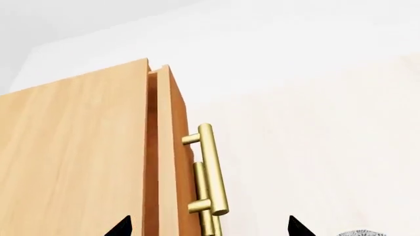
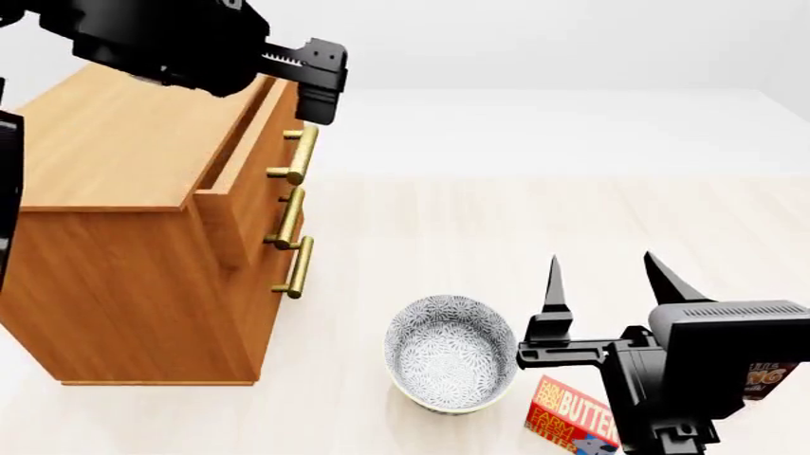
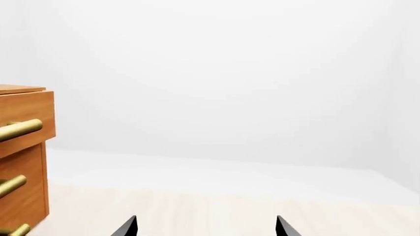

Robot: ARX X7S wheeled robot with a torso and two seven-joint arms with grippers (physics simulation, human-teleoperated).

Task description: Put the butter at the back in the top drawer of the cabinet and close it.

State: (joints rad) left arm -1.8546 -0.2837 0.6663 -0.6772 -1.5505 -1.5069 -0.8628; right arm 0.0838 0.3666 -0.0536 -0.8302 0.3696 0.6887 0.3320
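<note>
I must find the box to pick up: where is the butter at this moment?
In the head view, the butter lies on the floor at lower right, just right of the patterned bowl and partly hidden by the right gripper.

- Bright, even, diffuse light is filling all three views; no lamp or single source is showing.
- The pale background is washing out toward white, and in the right wrist view the floor and wall are blending into each other.
- Shadows are staying faint: a soft, dim patch is sitting under the bowl (image 2: 451, 353) near the right gripper (image 2: 605, 275), and a thin dark line is running beneath the cabinet (image 2: 127, 275).
- The brass handle (image 1: 211, 169) just ahead of the left gripper (image 1: 206, 227) is catching a mild sheen, without harsh glare.
- Edges are rendering crisp everywhere; no blur, grain or bending at the borders is appearing.
</note>
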